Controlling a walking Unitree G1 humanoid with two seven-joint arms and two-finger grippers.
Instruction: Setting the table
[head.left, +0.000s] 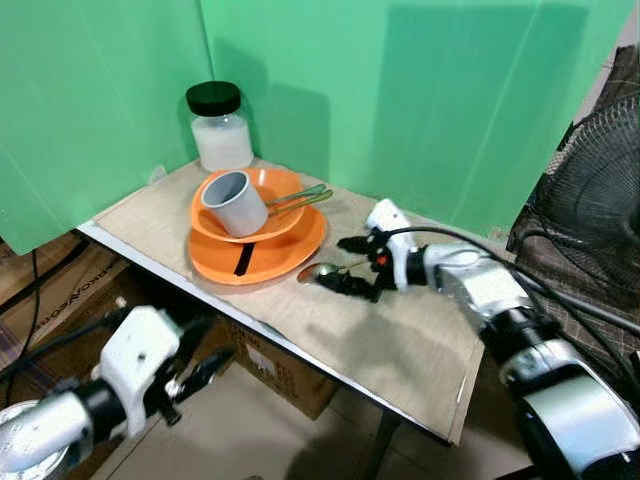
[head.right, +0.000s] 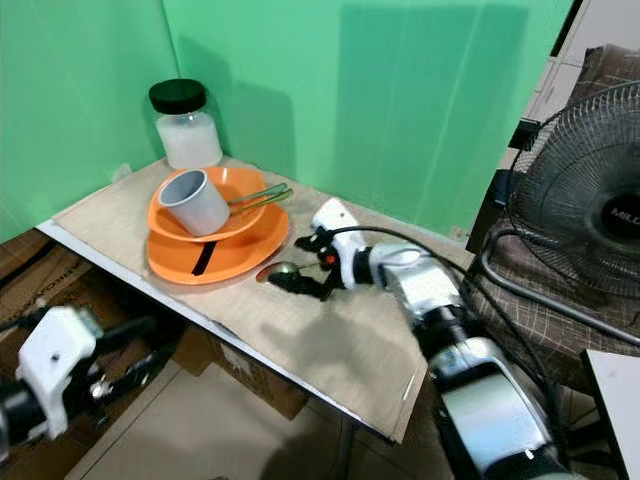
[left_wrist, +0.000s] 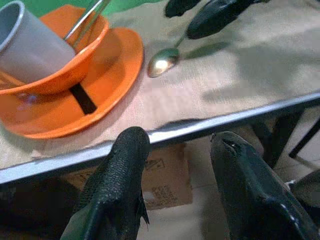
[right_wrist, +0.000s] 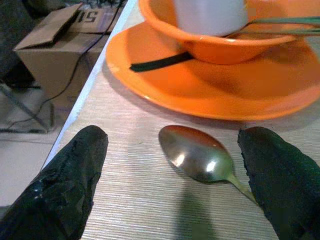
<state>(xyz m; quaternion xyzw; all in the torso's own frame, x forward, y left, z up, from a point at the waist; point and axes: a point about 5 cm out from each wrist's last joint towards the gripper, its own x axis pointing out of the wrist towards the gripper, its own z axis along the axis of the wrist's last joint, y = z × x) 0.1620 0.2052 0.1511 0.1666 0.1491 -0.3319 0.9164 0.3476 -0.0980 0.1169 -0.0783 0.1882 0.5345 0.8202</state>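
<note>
The spoon (right_wrist: 200, 159) is lying flat on the table (head.left: 400, 350), its bowl just beside the rim of the orange plate (head.left: 290, 262), and the right gripper (head.left: 352, 264) is set over its handle end with the two black fingers spread wide, one to each side, nothing clamped as yet. For the pick to be done well, it is judged that the fingers should be brought low to the mat and closed across the thin handle rather than the rounded bowl, since a flat spoon is easily skated away or pushed against the plate; a square, slow close is called for. The right arm is reached forward across the tabletop, wrist roughly level and fingers pointed towards the plate. On the plate an orange bowl (head.left: 280, 205) is stacked, with a grey cup (head.left: 236, 204) tipped on its side in it and what may be more cutlery resting on its rim; a white jar (head.left: 220, 128) is stood behind. The left gripper (head.left: 196, 378) is held beyond the table edge, its fingers apart and empty.
</note>
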